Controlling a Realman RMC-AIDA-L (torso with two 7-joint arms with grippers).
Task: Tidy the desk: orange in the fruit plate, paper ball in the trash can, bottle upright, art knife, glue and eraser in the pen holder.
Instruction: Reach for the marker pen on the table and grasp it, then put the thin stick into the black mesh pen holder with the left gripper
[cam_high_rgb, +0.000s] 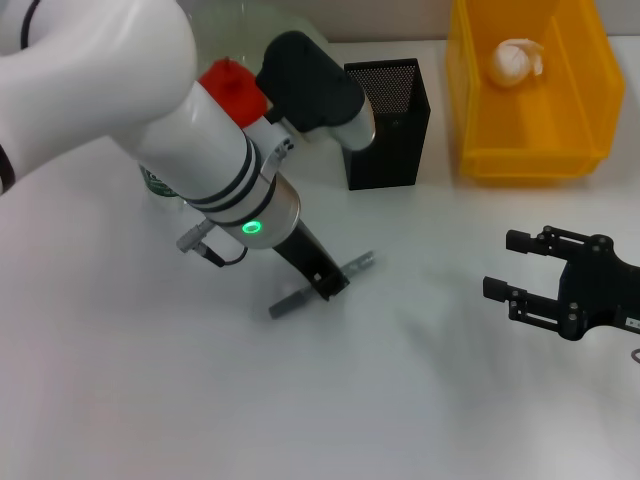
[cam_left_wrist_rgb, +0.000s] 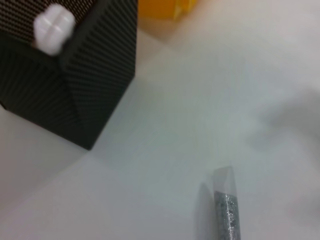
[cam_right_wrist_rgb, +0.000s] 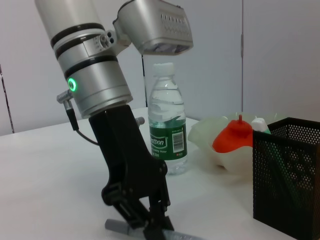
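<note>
1. An art knife (cam_high_rgb: 322, 286), grey and slender, is seen lying flat on the white desk (cam_high_rgb: 420, 400), near the middle of the scene and nearer than the pen holder (cam_high_rgb: 388, 122).
2. The left gripper (cam_high_rgb: 322, 282) is lowered onto the knife's middle, and its dark fingers (cam_right_wrist_rgb: 156, 220) are closed around the handle; one end of the knife is seen projecting to each side.
3. In the left wrist view, the knife's clear tip (cam_left_wrist_rgb: 223, 176) and speckled grey body (cam_left_wrist_rgb: 227, 215) are shown resting on the desk, apart from the holder (cam_left_wrist_rgb: 80, 75).
4. The black mesh pen holder is stood upright, far and to the right of the gripper; a white item (cam_left_wrist_rgb: 53, 28) is seen at its rim.
5. A water bottle (cam_right_wrist_rgb: 167, 120) with a green label is stood upright on the far left, behind the left arm.
6. Beside it, a pale fruit plate (cam_right_wrist_rgb: 220, 145) is placed, in which an orange-red fruit (cam_high_rgb: 232, 85) is held.
7. A yellow bin (cam_high_rgb: 530, 85) is set at the far right, with a crumpled paper ball (cam_high_rgb: 516, 60) inside it.
8. The right gripper (cam_high_rgb: 520, 272) is held at the near right, above the desk and well apart from everything; its fingers are spread apart and nothing is grasped.
</note>
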